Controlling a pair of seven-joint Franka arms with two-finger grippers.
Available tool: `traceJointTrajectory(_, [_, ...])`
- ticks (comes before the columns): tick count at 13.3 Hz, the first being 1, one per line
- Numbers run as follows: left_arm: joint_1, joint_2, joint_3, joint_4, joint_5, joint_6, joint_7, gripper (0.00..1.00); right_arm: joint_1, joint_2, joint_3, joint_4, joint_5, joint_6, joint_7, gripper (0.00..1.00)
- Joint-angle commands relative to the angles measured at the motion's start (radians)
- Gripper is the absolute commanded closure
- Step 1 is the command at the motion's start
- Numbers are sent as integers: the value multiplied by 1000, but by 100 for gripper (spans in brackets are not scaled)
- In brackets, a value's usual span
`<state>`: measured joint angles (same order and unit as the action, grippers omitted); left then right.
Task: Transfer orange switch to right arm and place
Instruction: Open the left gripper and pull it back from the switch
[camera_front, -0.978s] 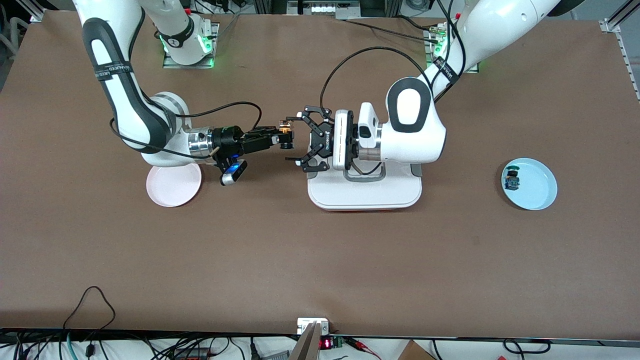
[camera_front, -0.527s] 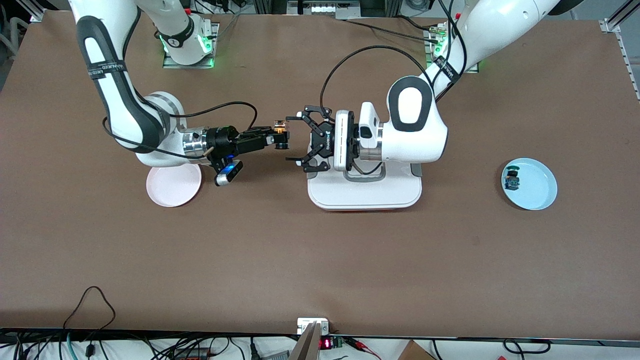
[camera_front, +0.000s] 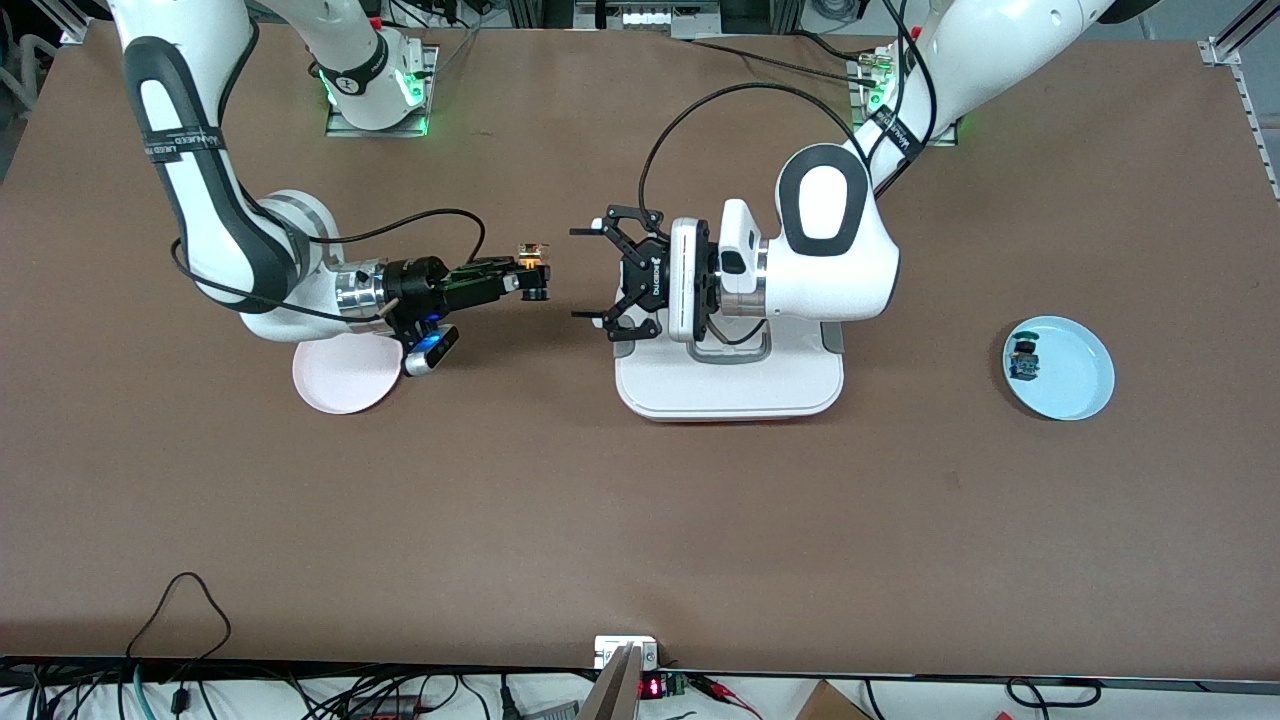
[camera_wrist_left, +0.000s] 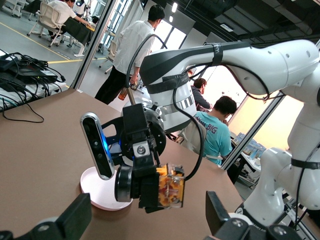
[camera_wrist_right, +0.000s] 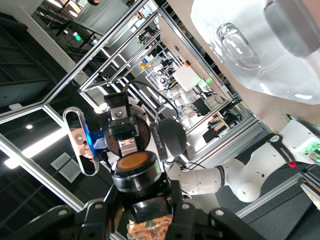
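The orange switch (camera_front: 532, 266), a small black-and-orange block with a round orange cap (camera_wrist_right: 134, 162), hangs in the air over bare table. My right gripper (camera_front: 527, 276), slim and black, is shut on it. In the left wrist view the switch (camera_wrist_left: 170, 187) shows its orange underside just off my left gripper (camera_wrist_left: 146, 216). My left gripper (camera_front: 588, 274), a wide black claw, stands open with nothing in it, a short gap from the switch. It hovers by the edge of the white board (camera_front: 730, 395).
A pink plate (camera_front: 335, 388) lies below the right wrist. A pale blue plate (camera_front: 1078, 385) toward the left arm's end holds a small black piece with blue-green parts (camera_front: 1023, 360). Cables run along the table edge nearest the front camera.
My right gripper has drawn back toward the right arm's end of the table with the switch in it, widening the gap to the left gripper. The left gripper stays open and almost still.
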<state>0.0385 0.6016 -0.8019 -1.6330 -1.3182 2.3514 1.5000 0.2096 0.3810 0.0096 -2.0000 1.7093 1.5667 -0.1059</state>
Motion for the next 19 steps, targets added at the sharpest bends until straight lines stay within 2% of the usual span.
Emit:
traceJointTrajectory(1, [11,-46,17,-16,8,-58,-55,0,-53,-37,4,-16,-75,-36,17,98])
traceJointTrajectory(2, [18,-46,17,-13,52,-75,-82,0,-70,-37,3,-14,-110,-51,17,98])
traceJointTrajectory(4, [56,-46,17,10,213,-183,-214,0,-97,-43,3,-13,-181,-65,15,98])
traceJointTrajectory(6, [84,-46,13,76,379,-304,-373,0,-133,-51,3,-11,-258,-80,14,98])
traceJointTrajectory(10, [101,-49,15,169,589,-507,-676,0,-220,-57,1,9,-452,-132,6,98])
traceJointTrajectory(14, [139,-77,9,245,825,-755,-1024,0,-259,-59,1,33,-620,-146,-6,98])
traceJointTrajectory(15, [138,-77,12,271,867,-806,-1103,0,-259,-59,0,56,-685,-145,-33,98])
traceJointTrajectory(17, [136,-77,10,304,1012,-874,-1229,0,-260,-59,0,105,-822,-140,-70,98])
traceJointTrajectory(19, [127,-77,6,309,1185,-896,-1360,0,-260,-59,0,118,-907,-134,-89,98])
